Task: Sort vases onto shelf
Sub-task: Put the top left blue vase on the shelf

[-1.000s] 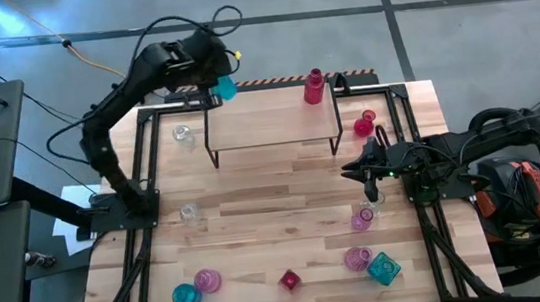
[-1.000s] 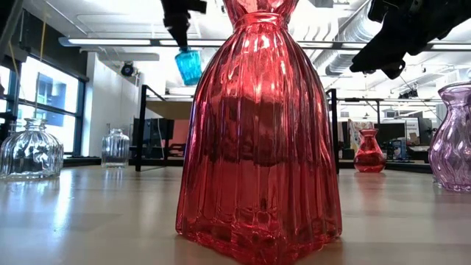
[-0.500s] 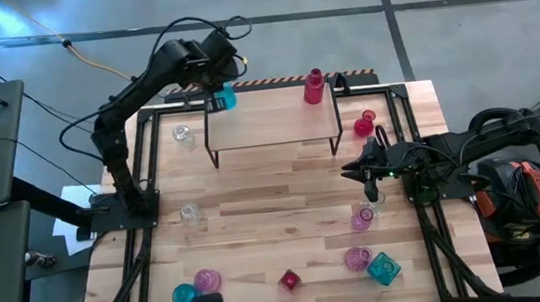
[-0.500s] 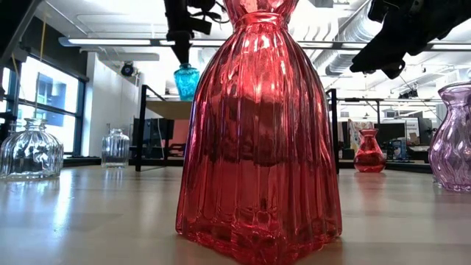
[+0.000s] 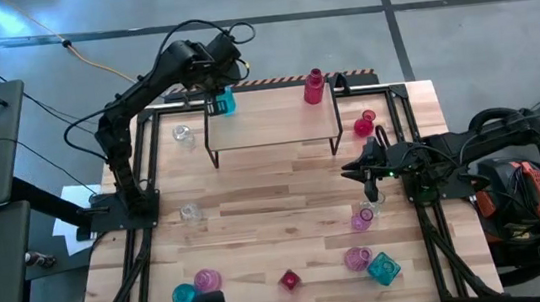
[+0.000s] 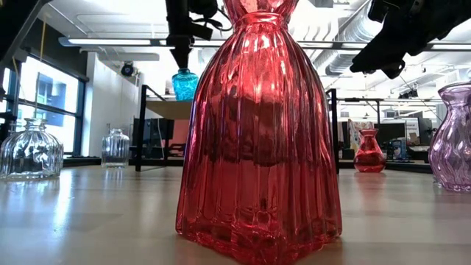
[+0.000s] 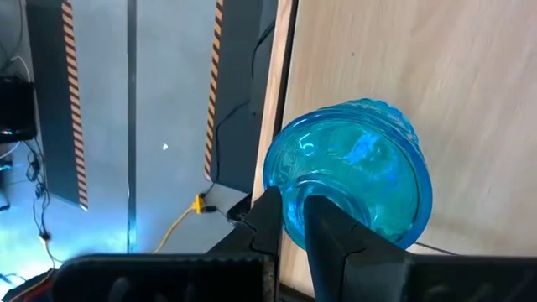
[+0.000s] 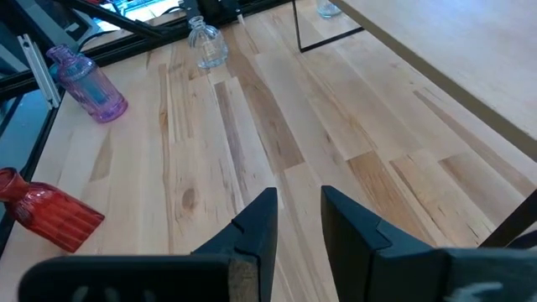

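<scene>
Setting the teal vase (image 5: 226, 100) down on the shelf (image 5: 272, 121) is the step in hand. The left hand (image 5: 215, 101) is at the upper left of the high view, over the shelf's far left corner, with its fingers pinched tight on the vase's rim. In the left wrist view the vase (image 7: 348, 172) sits over the light wood top very near the edge, and in the low view its base (image 6: 185, 83) looks to be at or just above the shelf top; contact cannot be confirmed.

To finish this well, the vase should be lowered straight until its whole base bears on the wood, kept upright. So close to the corner, a nudge inward before release would be safer. The fingers should part slowly and lift straight up so the rim is not dragged.

A pink vase (image 5: 314, 85) already stands at the shelf's far right corner. The right hand (image 5: 368, 176) waits at mid-right of the frame, above the bench (image 5: 257, 223), fingers apart and holding nothing. Other vases remain scattered on the bench.
</scene>
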Tool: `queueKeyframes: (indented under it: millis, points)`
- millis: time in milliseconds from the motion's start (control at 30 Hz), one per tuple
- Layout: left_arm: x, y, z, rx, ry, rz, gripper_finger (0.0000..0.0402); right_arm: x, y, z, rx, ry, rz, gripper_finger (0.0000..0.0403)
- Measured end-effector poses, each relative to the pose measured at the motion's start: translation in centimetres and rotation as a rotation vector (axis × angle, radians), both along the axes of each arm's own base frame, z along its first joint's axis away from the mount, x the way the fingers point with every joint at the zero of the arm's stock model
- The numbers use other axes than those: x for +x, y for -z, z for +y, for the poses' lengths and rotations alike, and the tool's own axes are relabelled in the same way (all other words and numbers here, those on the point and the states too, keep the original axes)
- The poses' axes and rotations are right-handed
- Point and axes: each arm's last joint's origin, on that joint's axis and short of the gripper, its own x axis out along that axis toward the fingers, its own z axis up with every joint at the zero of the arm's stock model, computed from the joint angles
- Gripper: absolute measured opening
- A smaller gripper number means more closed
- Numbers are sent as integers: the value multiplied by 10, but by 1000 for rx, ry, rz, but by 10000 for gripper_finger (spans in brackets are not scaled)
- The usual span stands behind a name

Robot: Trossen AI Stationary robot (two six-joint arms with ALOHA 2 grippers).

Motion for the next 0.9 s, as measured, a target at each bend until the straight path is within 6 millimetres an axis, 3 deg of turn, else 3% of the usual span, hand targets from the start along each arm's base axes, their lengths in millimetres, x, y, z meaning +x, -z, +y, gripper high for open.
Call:
queueKeyframes:
  millis: [900]
  points:
    - [-2, 3, 6, 7, -40, -11, 19, 0, 0, 0, 0, 0, 1, 74]
